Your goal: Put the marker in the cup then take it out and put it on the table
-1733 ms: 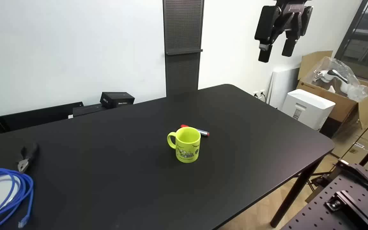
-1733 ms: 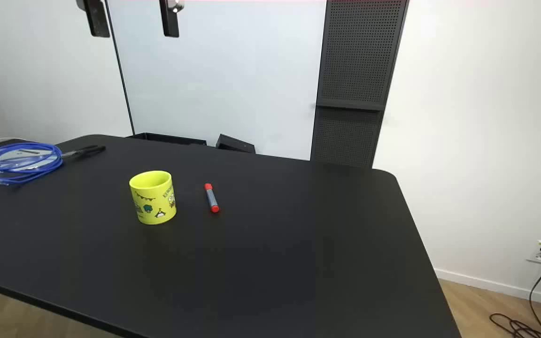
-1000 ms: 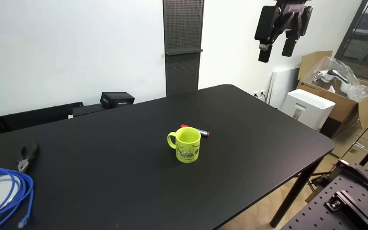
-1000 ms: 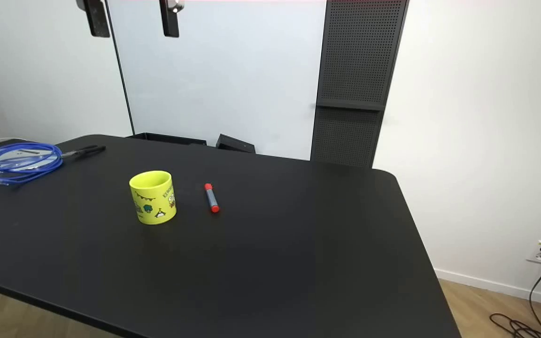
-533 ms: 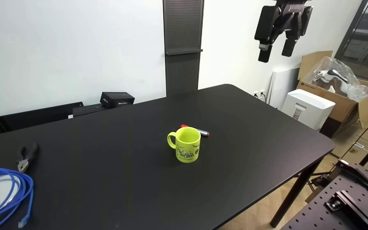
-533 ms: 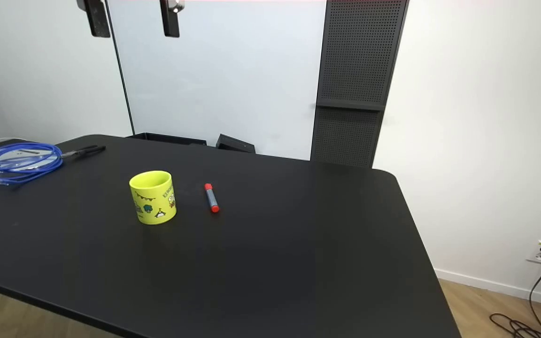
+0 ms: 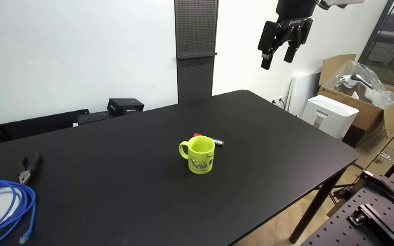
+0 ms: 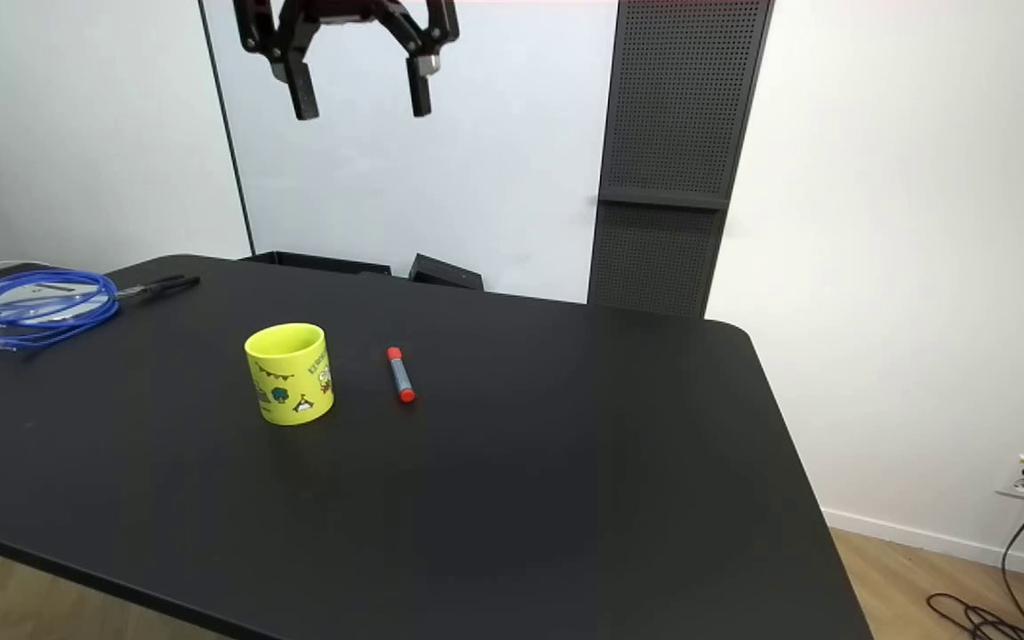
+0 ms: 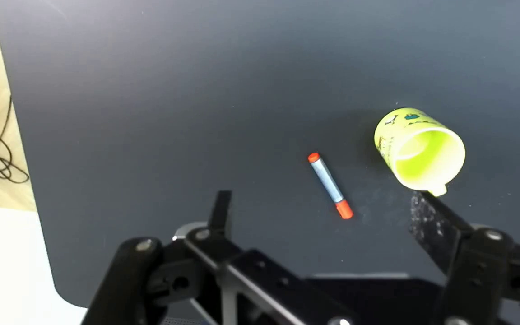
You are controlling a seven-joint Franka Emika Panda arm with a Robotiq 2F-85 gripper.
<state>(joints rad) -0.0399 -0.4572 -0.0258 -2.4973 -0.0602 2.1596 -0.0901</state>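
The marker lies flat on the black table (image 8: 565,480), with red ends and a pale grey body. It shows whole in an exterior view (image 8: 402,377) and in the wrist view (image 9: 328,183). In an exterior view the mug hides its middle, and both ends of the marker (image 7: 218,141) stick out. The yellow-green cup (image 8: 290,378) stands upright beside the marker, apart from it; it also shows in the wrist view (image 9: 415,149). My gripper (image 8: 363,111) is open and empty, high above the table. In the wrist view its fingers (image 9: 436,225) stand wide apart.
Coiled blue cable (image 8: 41,307) and pliers (image 7: 27,169) lie at one end of the table. Dark boxes (image 7: 125,106) stand behind the table's far edge. A white bin (image 7: 330,114) and an open cardboard box (image 7: 371,102) stand beyond the table.
The gripper has moved: left and slightly down in an exterior view, right and down in both-finger view from the other side. It stays open. Marker and cup have not moved.
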